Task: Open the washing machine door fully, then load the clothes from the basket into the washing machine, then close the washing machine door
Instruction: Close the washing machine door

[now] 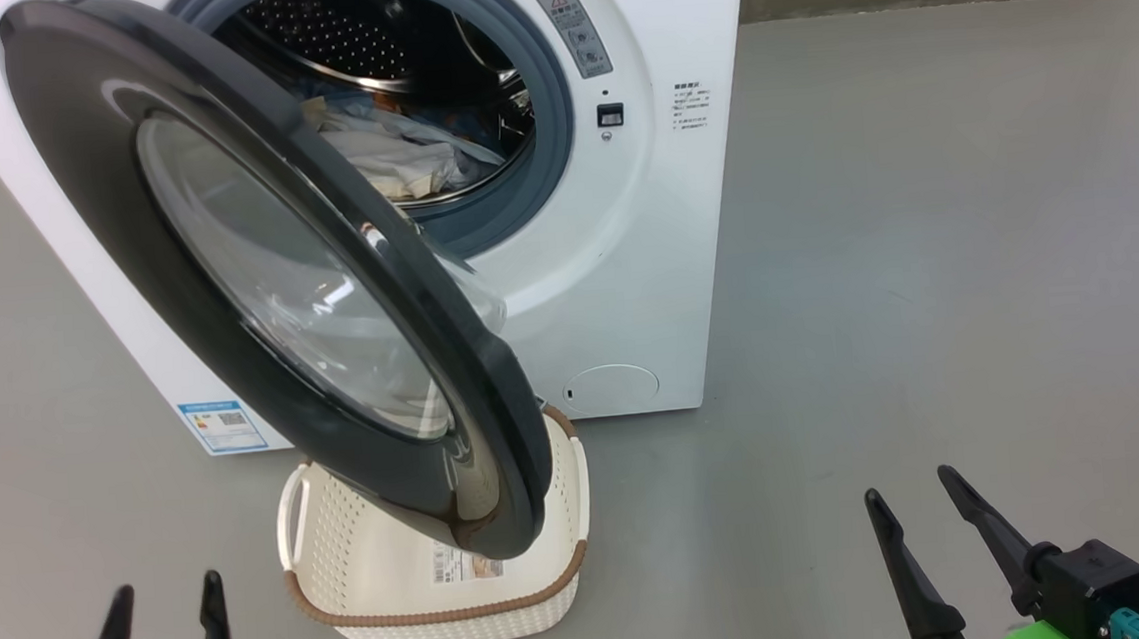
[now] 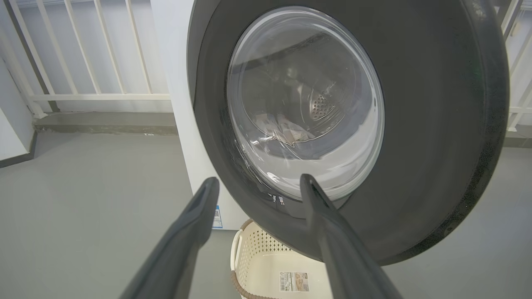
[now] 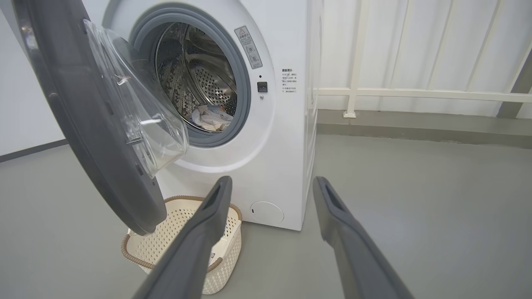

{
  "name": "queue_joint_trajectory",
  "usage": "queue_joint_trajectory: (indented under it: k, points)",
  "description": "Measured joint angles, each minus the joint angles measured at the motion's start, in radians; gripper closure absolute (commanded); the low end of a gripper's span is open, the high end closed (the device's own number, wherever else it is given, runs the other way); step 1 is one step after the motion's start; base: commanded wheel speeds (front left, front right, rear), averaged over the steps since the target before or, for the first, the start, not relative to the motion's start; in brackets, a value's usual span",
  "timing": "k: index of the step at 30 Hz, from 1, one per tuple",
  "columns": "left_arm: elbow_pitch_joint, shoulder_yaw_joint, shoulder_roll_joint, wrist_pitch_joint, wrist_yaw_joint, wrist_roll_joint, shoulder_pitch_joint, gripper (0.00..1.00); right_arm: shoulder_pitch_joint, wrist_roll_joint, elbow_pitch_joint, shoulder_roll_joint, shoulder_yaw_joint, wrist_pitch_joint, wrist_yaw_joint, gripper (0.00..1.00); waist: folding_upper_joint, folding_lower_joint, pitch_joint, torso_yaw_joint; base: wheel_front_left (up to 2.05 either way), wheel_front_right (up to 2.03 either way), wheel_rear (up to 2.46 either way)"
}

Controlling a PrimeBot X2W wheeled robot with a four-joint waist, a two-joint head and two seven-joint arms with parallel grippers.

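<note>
Head view: the washing machine door [image 1: 123,240] stands swung partway out from the washing machine [image 1: 647,284], its lower edge over the basket [image 1: 449,609], which sits on the grey floor [image 1: 924,234] by the machine's front. The clothes [image 1: 398,156] lie in the drum (the basket's bottom shows its label sticker). Left gripper [image 1: 168,582] and right gripper [image 1: 908,482] sit low, fingers apart, holding nothing

Left wrist view: the spread fingers [image 2: 195,216] face the door's glass

Right wrist view: the parted fingers [image 3: 336,216] point at the machine's lower front, clear of it
</note>
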State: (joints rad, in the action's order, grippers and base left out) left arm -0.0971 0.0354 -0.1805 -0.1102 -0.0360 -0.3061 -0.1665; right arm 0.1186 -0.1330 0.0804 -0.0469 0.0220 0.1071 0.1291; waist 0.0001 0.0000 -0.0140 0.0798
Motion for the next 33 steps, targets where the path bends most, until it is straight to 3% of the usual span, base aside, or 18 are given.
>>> queue_joint_trajectory:
  k: [33]
  points:
    - [0.001,0.082,-0.009,-0.004,-0.005,0.032,-0.015,0.0,0.009,0.0,0.002,0.001,-0.006,-0.006,0.0,0.0,0.0,0.0,0.007,-0.013,0.0,0.0,0.0]
